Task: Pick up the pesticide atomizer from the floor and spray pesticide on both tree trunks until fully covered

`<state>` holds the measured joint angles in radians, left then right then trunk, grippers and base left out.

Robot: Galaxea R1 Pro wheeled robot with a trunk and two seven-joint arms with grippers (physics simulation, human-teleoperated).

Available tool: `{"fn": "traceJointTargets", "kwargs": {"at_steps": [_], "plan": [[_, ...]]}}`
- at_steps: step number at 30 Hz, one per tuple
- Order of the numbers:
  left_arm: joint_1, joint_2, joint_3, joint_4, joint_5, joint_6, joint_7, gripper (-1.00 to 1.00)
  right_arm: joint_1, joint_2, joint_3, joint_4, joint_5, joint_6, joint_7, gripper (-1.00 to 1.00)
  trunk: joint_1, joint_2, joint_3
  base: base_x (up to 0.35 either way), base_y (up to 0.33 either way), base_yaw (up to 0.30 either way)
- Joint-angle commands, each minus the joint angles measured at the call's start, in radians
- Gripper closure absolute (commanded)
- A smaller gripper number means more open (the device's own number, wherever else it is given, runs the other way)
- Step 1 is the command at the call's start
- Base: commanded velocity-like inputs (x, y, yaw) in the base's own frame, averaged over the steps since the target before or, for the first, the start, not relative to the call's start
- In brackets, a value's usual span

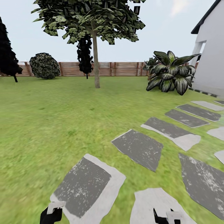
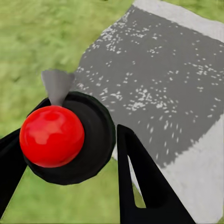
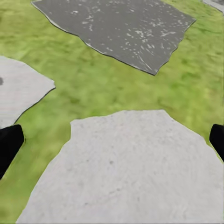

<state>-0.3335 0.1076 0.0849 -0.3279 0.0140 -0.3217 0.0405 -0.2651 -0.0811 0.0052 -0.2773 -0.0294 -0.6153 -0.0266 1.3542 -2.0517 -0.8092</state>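
My left gripper is shut on the pesticide atomizer, a black round bottle seen from above with a red ball top and a grey nozzle. In the head view the left gripper sits at the bottom edge over a stepping stone. Beside it, the right gripper hangs over a pale stone, open and empty, its black fingers wide apart. Far ahead on the lawn stands one tree; its straight grey trunk rises in front of the slatted fence.
A path of grey stepping stones runs forward to the right toward a white house wall. A broad-leaved plant grows beside it. Black-leaved trees and a round bush line the fence. Open grass lies to the left.
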Motion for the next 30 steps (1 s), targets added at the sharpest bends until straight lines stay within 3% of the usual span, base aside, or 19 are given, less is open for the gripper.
{"fn": "traceJointTargets", "kwargs": {"at_steps": [1,7,30], "plan": [[-0.001,0.0,0.001,0.001,0.001,-0.003,0.0,1.0,0.0,0.0,0.001,0.001,-0.003,-0.003,-0.001,-1.0,0.0,0.0,0.0,0.336,0.0,0.277],[-0.001,0.0,0.001,0.001,0.001,-0.003,0.0,1.0,0.0,0.0,0.001,0.0,-0.003,-0.003,-0.001,-1.0,0.0,0.0,0.002,0.336,0.0,0.149],[-0.001,0.001,0.028,0.0,0.0,-0.005,-0.001,1.0,0.0,-0.002,-0.001,-0.001,-0.004,-0.003,-0.001,-1.0,0.0,0.0,0.002,0.336,0.0,0.002]]}}
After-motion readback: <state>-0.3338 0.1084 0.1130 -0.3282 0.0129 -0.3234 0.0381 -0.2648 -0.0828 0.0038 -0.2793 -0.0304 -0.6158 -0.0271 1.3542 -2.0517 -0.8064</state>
